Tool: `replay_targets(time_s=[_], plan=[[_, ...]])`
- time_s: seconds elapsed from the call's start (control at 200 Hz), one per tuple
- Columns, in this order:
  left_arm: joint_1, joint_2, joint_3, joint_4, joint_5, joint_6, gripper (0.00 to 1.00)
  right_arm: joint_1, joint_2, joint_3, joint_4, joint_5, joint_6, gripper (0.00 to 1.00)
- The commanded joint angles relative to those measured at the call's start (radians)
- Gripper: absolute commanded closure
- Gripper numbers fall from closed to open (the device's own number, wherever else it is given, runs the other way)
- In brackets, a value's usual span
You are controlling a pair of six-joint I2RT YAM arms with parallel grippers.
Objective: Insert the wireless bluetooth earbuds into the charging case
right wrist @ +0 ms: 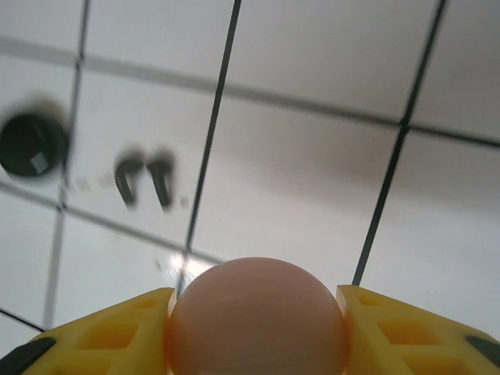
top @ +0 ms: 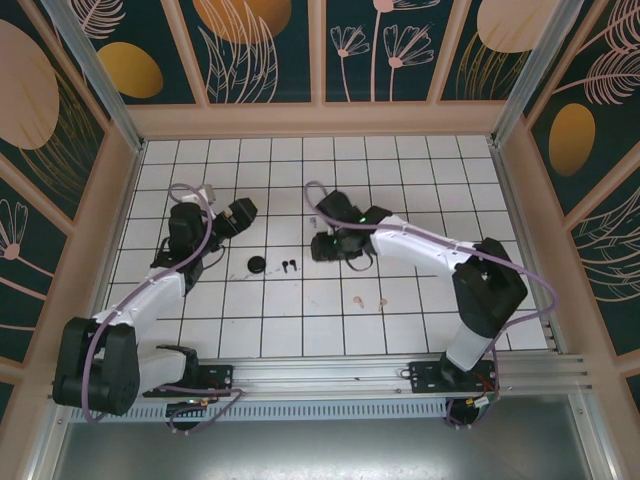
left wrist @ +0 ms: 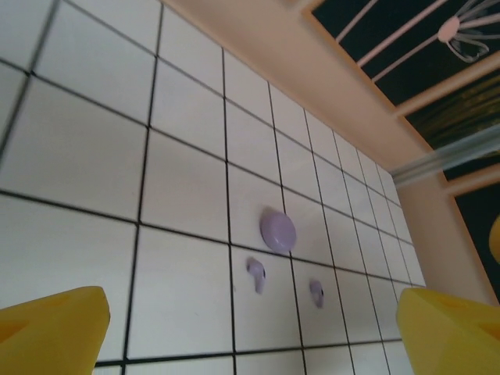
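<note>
We judge case-fetching in hand: right gripper [right wrist: 255, 322] jaws clamp pale pink case [right wrist: 255, 301], left gripper [left wrist: 250, 320] jaws wide; next, pass it to left gripper.

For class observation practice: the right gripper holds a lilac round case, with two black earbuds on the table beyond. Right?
No. The right wrist view shows the round case in the right gripper is pale pink, not lilac. The rest stands.

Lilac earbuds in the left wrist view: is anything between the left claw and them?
Nothing visible. Just bare white tiles lie between the open left claw and the two lilac earbuds. The round lilac case sits just beyond them, farther from the claw, so it is not in the path.
</note>
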Motion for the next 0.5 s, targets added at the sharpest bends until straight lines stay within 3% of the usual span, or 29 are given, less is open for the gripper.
replay_targets(time_s=[0.0,0.2,0.495], plan=[[-0.044,0.036,-0.055,0.246,0.027,-0.101,0.06,-0.07,-0.042,0.032,0.101,-0.066,0.175,0.52],[-0.152,0.133,-0.069,0.438,0.031,-0.126,0.07,-0.176,-0.043,0.026,0.259,-0.161,0.427,0.52],[-0.271,0.261,-0.095,0.675,0.004,-0.12,0.15,-0.188,-0.039,0.01,0.349,-0.141,0.687,0.52]])
